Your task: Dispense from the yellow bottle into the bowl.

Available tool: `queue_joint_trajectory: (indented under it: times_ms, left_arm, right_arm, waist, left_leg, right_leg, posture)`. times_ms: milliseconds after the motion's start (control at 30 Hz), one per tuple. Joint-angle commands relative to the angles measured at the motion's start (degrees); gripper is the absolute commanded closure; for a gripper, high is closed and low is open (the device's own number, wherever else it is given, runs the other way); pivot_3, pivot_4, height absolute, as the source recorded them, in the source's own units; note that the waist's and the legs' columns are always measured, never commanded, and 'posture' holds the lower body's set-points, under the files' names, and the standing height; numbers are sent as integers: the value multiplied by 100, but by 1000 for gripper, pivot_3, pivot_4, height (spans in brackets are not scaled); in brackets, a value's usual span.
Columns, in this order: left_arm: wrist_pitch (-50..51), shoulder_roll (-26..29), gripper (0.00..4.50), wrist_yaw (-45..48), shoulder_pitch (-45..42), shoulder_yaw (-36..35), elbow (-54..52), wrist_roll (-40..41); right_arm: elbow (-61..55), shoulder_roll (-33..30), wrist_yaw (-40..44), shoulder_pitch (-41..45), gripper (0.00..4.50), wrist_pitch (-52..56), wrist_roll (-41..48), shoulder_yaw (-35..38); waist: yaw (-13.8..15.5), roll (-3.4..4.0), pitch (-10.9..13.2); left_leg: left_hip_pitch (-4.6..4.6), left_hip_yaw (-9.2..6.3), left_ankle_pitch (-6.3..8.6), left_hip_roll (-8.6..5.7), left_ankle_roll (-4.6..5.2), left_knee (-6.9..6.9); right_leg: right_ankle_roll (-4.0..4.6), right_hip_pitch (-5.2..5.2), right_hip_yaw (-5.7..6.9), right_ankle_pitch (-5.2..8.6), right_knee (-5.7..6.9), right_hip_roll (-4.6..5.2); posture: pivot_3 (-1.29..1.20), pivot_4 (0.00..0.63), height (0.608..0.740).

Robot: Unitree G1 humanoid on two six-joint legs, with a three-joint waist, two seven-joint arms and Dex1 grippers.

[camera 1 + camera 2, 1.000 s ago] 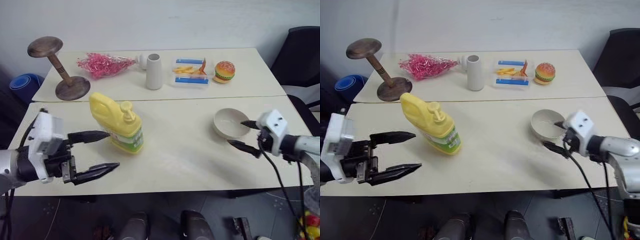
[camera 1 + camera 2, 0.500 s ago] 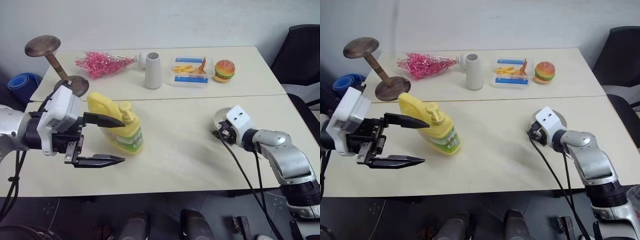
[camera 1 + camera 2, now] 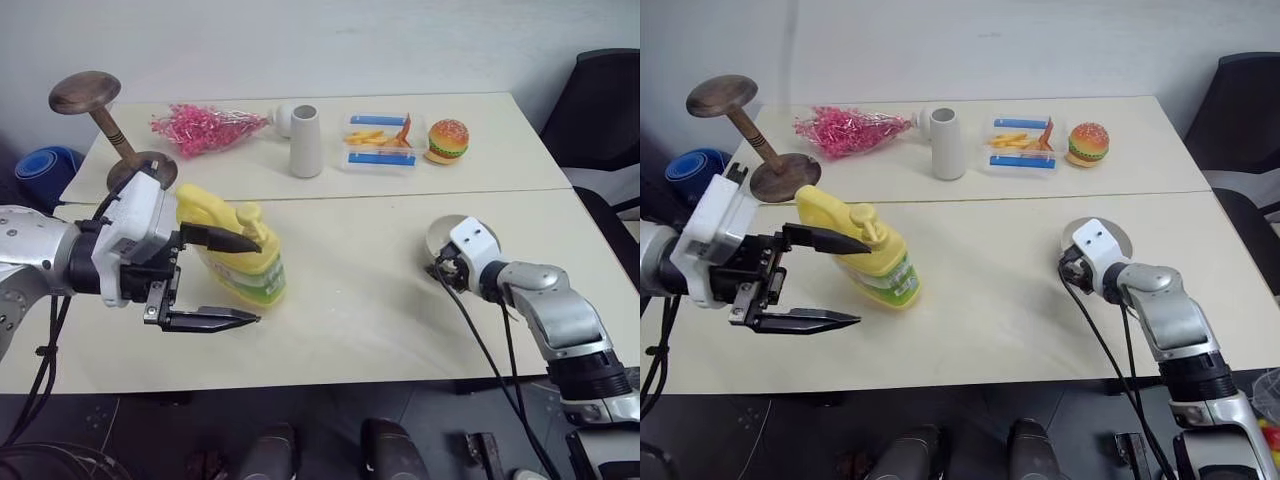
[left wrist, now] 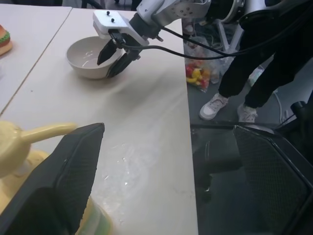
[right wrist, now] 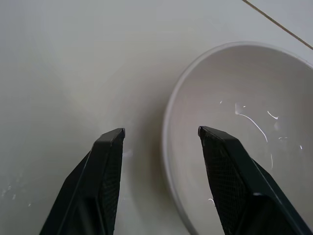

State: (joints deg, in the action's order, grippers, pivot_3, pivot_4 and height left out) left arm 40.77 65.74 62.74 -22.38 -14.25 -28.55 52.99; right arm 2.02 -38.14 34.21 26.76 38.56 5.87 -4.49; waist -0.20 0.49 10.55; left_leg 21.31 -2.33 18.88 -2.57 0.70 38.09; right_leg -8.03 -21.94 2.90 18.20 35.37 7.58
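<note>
The yellow bottle [image 3: 245, 262] stands at the front table's left, its pump spout [image 4: 46, 131] pointing toward me. My left gripper [image 3: 258, 280] is open beside it, with the upper finger [image 3: 222, 238] level with the pump and the lower finger [image 3: 212, 319] in front of the bottle's base. It holds nothing. The off-white bowl [image 3: 446, 228] sits at the right. My right gripper [image 5: 161, 131] is open astride the bowl's [image 5: 244, 88] near rim, one finger inside and one over the table, with gaps showing on both sides of the rim.
On the rear table stand a wooden stand [image 3: 100, 120], a pink bundle [image 3: 205, 127], a white vase [image 3: 305, 142], a tray of toy fries [image 3: 380, 143] and a toy burger [image 3: 448, 140]. A black chair [image 3: 600, 110] is at the right. A person's legs [image 4: 264, 63] stand off the table's right side.
My left gripper rose and moved right, up to the bottle. My right gripper moved left and down from beside the bowl onto its rim, and its fingers narrowed.
</note>
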Motion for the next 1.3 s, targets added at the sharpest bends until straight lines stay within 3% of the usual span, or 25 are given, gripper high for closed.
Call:
queue_joint_trajectory:
  times_ms: [33, 233, 267, 600, 700, 867, 967, 1033, 1167, 1300]
  left_arm:
    - [-113, -39, 0, 79, -143, 26, 59, -131]
    - [-91, -65, 0, 177, -242, 69, 119, -229]
    - [-77, -64, 0, 178, -277, 72, 130, -221]
    - [153, -91, 0, 68, -597, -80, 398, -73]
    - [392, -36, 0, -50, -899, -322, 724, 179]
    - [575, 75, 0, 10, -1885, -170, 1677, 55]
    - [145, 87, 525, 595, -2387, 349, 2395, -538]
    - [-32, -10, 1110, 958, -2730, 696, 2718, -818]
    - [-504, -234, 2361, 1521, -3152, 1253, 3213, -1429]
    - [-812, -408, 3549, 1894, -3321, 1513, 3478, -1818]
  right_arm:
    - [264, 90, -80, 158, 2383, -308, -190, -58]
    - [834, 246, -52, 293, 4324, -685, -397, -176]
    - [893, 274, -42, 308, 4470, -720, -417, -179]
    - [996, 237, 109, 440, 4470, -1162, -664, -221]
    - [327, -150, 741, 453, 4470, -1074, -579, -296]
    - [-1161, -1147, 2885, 670, 4470, -570, 420, -461]
    - [-1863, -1654, 4275, 1255, 4500, -141, 1395, -499]
    - [-2035, -1745, 4925, 1627, 4500, -316, 1609, -700]
    - [-2014, -1479, 5697, 2150, 4500, -1094, 1491, -1272]
    - [-1801, -1136, 5829, 2613, 4500, -1673, 1615, -1856]
  waist:
    - [0, 0, 0]
    - [-3, 0, 0]
    - [-4, -2, 1]
    - [-7, -3, 2]
    - [-6, -5, 4]
    - [5, -6, 12]
    - [-7, -7, 16]
    - [-8, -12, 19]
    - [-4, -24, 25]
    - [-13, -26, 26]
  left_leg:
    - [0, 0, 0, 0, 0, 0]
    - [0, 4, -1, 0, -2, 1]
    - [0, 4, -1, 0, -2, 2]
    - [0, 3, -2, 1, -4, 4]
    - [8, 4, -3, 1, -5, 5]
    - [51, 7, -5, 2, -7, 20]
    - [53, 8, -6, 4, -7, 24]
    - [52, 8, -6, 10, -7, 27]
    - [58, 7, -6, 10, -7, 35]
    - [100, 1, -5, 10, -7, 73]
  right_leg:
    - [0, 0, 0, 0, 1, 0]
    - [0, -5, -3, 0, 7, -1]
    - [0, -4, -3, 0, 7, 0]
    - [0, -4, -4, 0, 10, -2]
    - [0, -16, -5, 0, 16, -3]
    - [-2, -60, -3, -1, 34, -6]
    - [-5, -58, 1, -2, 32, -9]
    - [-5, -57, 3, -2, 32, -15]
    - [-6, -59, 5, -3, 32, -15]
    - [-8, -92, 9, -4, 48, -14]
  posture:
    - [0, 150, 740]
    - [0, 150, 740]
    - [0, 150, 740]
    - [0, 150, 740]
    - [0, 150, 740]
    - [0, 150, 740]
    - [0, 150, 740]
    - [0, 150, 740]
    - [0, 150, 740]
    - [0, 150, 740]
